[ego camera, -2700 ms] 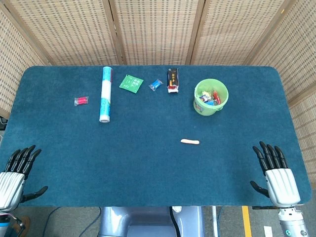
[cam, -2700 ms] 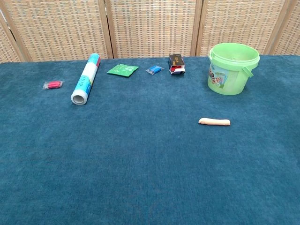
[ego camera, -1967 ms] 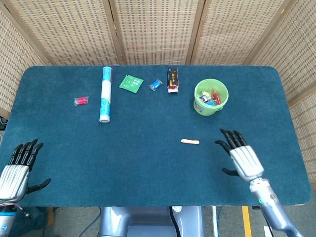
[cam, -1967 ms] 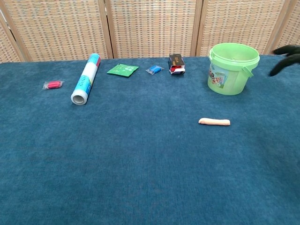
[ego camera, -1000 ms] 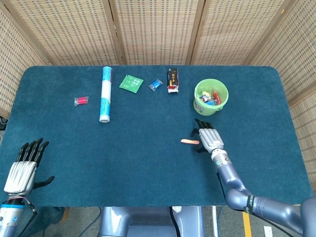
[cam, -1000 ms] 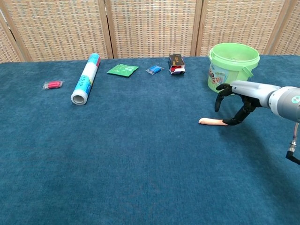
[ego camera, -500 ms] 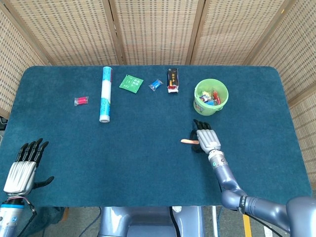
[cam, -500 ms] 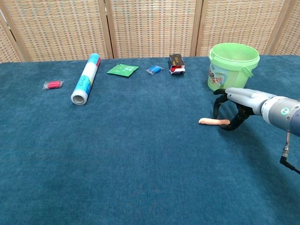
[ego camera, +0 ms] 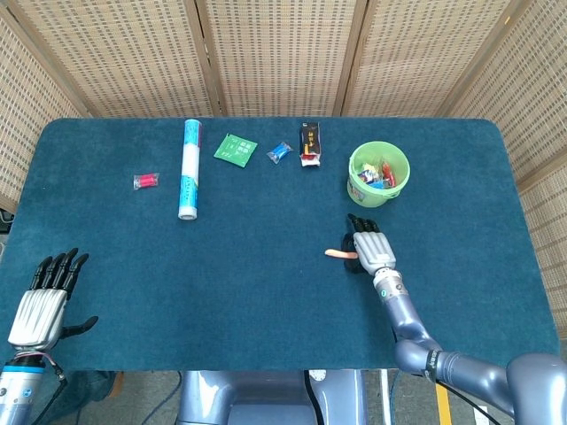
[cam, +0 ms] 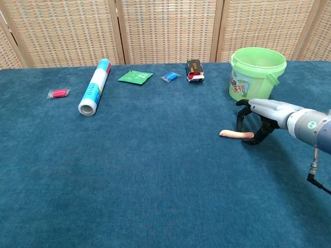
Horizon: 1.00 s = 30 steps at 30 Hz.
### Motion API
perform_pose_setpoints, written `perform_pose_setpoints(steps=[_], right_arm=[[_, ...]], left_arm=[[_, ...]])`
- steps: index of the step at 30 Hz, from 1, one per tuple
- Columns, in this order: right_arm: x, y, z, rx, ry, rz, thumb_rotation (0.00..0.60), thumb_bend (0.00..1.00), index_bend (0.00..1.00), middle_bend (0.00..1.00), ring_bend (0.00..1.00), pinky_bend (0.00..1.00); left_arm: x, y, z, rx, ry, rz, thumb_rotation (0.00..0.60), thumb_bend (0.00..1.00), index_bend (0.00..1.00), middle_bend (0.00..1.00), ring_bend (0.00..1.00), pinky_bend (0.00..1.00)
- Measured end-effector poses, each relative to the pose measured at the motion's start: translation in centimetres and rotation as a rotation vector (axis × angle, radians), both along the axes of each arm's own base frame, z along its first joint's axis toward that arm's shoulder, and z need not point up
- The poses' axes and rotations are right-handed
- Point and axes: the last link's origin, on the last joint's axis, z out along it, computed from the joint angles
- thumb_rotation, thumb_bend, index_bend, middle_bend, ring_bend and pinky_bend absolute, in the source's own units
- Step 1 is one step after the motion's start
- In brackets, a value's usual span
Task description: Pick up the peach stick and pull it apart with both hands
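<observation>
On the blue carpeted table [ego camera: 266,292], little writing can be read: the long white and teal roll [ego camera: 189,168] carries print along its side, the green bucket [ego camera: 378,174] has a picture label low on its front in the chest view, and the black box [ego camera: 309,142] shows yellow marks, but all of it is too small to make out.

The peach stick [cam: 234,134] lies flat on the cloth in front of the bucket, a little toward the near edge. The right hand [cam: 254,121] arches over its right end, dark fingers [cam: 239,118] curled down on the far side and thumb on the near side. Whether they have actually closed on the stick I cannot tell; the stick itself lies on the table. From above, nearly the whole stick shows, with that end at the hand.

The left hand [ego camera: 40,305] hovers at the near left corner, above the table, fingers straight and slightly fanned, holding nothing.

Along the far side lie a small red wrapped item [ego camera: 145,181], the roll, a green packet [ego camera: 235,149], a blue wrapped sweet [ego camera: 279,152] and the box. The bucket holds an assortment of coloured wrappers. A woven folding screen [ego camera: 283,53] stands behind the table.
</observation>
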Motion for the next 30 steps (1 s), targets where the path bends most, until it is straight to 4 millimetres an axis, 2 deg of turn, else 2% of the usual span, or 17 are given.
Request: perform_pose_setpoints(steps=[10, 19, 24, 30], right_arm=[[-0.3, -0.2, 0.0, -0.001, -0.006, -0.016, 0.600, 0.55, 0.56, 0.02, 0.00, 0.00], [0.3, -0.1, 0.2, -0.013, -0.040, -0.006, 0.600, 0.57, 0.63, 0.08, 0.00, 0.00], [1.7, 0.3, 0.7, -0.004, -0.129, -0.002, 0.600, 0.57, 0.64, 0.10, 0.00, 0.00], [5.1, 0.8, 1.7, 0.034, -0.285, -0.016, 0.600, 0.57, 0.65, 0.11, 0.00, 0.00]], left_arm=[[0.0, 0.0, 0.0, 0.000, 0.000, -0.001, 0.600, 0.00, 0.00, 0.00, 0.00, 0.00], [-0.1, 0.1, -0.1, -0.006, 0.007, 0.000, 0.600, 0.00, 0.00, 0.00, 0.00, 0.00], [0.3, 0.9, 0.0, -0.014, 0.028, -0.023, 0.600, 0.00, 0.00, 0.00, 0.00, 0.00], [2.5, 4.1, 0.3, -0.019, 0.079, -0.148, 0.600, 0.00, 0.00, 0.00, 0.00, 0.00]])
